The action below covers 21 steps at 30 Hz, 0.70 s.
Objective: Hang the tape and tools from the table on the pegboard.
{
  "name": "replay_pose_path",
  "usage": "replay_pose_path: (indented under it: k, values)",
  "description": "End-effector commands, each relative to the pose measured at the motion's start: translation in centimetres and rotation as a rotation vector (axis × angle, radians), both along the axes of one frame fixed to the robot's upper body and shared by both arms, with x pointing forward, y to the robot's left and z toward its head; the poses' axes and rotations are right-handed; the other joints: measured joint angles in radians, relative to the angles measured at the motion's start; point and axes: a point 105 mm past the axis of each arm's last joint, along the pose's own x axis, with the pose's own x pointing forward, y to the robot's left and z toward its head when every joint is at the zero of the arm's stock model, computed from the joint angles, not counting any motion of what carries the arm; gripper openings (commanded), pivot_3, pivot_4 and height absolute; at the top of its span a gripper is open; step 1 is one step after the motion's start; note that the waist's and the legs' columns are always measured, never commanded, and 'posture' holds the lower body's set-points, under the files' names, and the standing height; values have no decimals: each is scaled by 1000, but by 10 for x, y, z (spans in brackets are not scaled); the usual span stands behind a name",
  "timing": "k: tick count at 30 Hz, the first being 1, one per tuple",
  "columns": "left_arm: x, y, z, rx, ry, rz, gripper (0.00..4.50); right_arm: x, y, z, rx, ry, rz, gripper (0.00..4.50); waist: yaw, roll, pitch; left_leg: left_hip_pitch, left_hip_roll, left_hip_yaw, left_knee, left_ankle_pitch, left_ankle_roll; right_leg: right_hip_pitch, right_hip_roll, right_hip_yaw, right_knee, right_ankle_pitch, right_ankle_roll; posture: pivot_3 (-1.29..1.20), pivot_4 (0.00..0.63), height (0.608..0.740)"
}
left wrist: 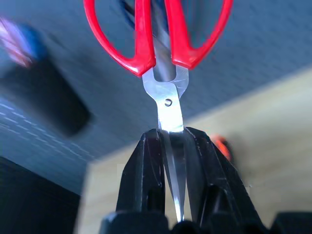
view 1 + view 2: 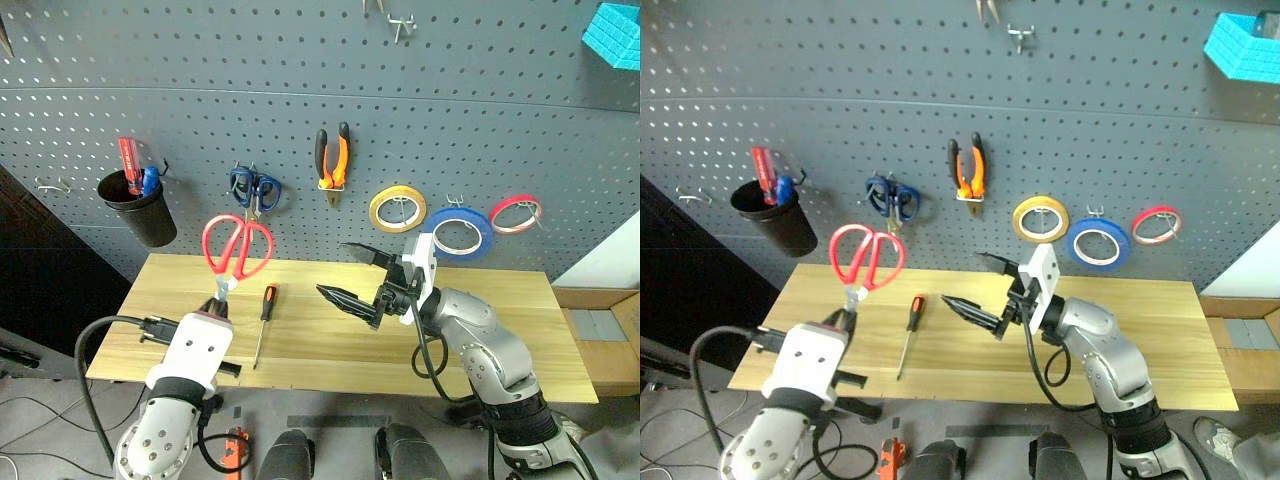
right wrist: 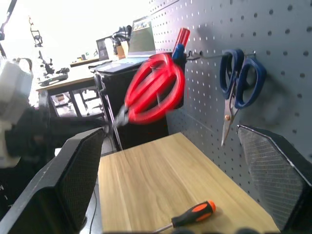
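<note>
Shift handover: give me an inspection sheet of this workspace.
Surface: wooden table, bare but for one tool.
Job's things: red-handled scissors held up by blades; screwdriver on table; pliers and blue tape on pegboard.
Clutter: blue scissors, yellow tape, red tape, black cup, all hung.
Grippers: left gripper shut on scissors; right gripper open, empty.
Cables: black cable at left arm.
Surroundings: cardboard box.

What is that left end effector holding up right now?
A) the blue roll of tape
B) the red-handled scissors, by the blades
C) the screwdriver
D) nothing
B: the left end effector is shut on the blades of the red-handled scissors, handles up, while the screwdriver lies on the table and the blue tape hangs on the pegboard.
</note>
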Motion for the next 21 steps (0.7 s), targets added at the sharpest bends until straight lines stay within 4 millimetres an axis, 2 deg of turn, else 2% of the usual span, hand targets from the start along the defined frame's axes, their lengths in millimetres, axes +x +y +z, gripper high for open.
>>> replay_pose_path:
  k: [1, 4, 8, 14, 21]
  values:
    - [3, 2, 28, 22, -151, 5, 273, 2, -2, 18, 41, -52, -1, 4500, 1, 0, -8, 0, 0, 0, 0, 0, 0, 0, 0, 0, 0, 0, 0, 112, 92, 740]
    - [13, 11, 24, -8, -145, 24, 273, 6, -2, 19, 37, -63, -8, 4500, 1, 0, -17, 1, 0, 1, 0, 0, 0, 0, 1, 1, 0, 0, 0, 107, 89, 740]
    - [22, 12, 18, -22, -122, 4, 273, 8, -1, 21, 37, -68, -12, 4500, 0, 0, -21, 1, 0, 2, 0, 0, 0, 0, 4, 2, 0, 0, -1, 99, 89, 740]
    - [44, 4, -10, -183, 28, -49, 273, 12, -6, 17, 9, -49, -52, 4500, 0, -2, -28, 1, 0, 2, 1, 0, 0, 0, 5, 2, 1, 1, -1, 81, 86, 740]
    - [56, -13, -14, -216, 87, -115, 273, 13, -7, 15, 5, -40, -72, 4500, -1, -4, -30, 3, 0, 3, 2, 0, 0, -1, 5, 4, 6, 1, -1, 69, 82, 740]
